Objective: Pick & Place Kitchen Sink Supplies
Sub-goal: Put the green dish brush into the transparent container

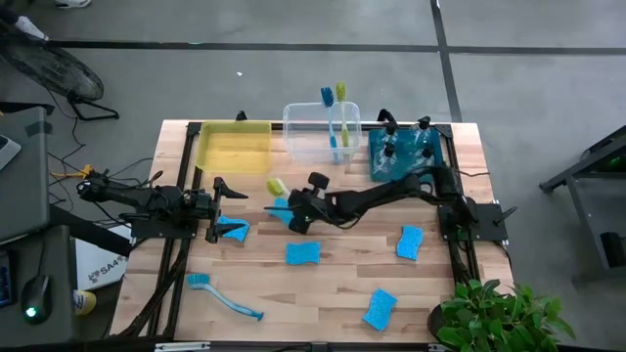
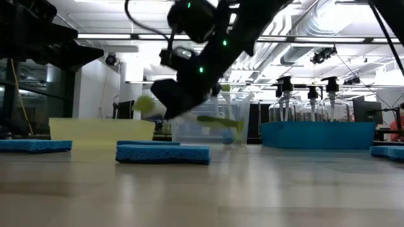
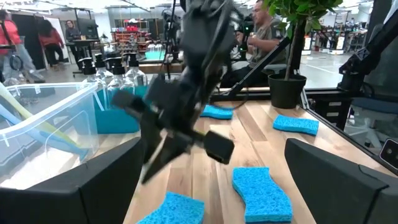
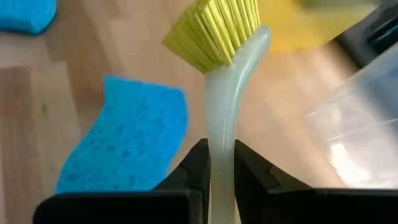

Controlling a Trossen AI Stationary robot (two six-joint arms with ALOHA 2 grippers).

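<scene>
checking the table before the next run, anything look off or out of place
Nothing is spilled or damaged. Blue sponges and a blue brush lie loose on the table, unsorted. The right gripper is shut on a yellow-green brush, lifted.

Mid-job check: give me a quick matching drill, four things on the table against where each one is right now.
Things:
1. yellow-green brush
2. blue brush
3. spray bottles
4. left gripper

Places:
A. standing in the teal bin
B. lying on the table near the front left corner
C. clamped in the right gripper
D. jaws open, beside a blue sponge at the table's left

Pairs: 1-C, 2-B, 3-A, 4-D
</scene>
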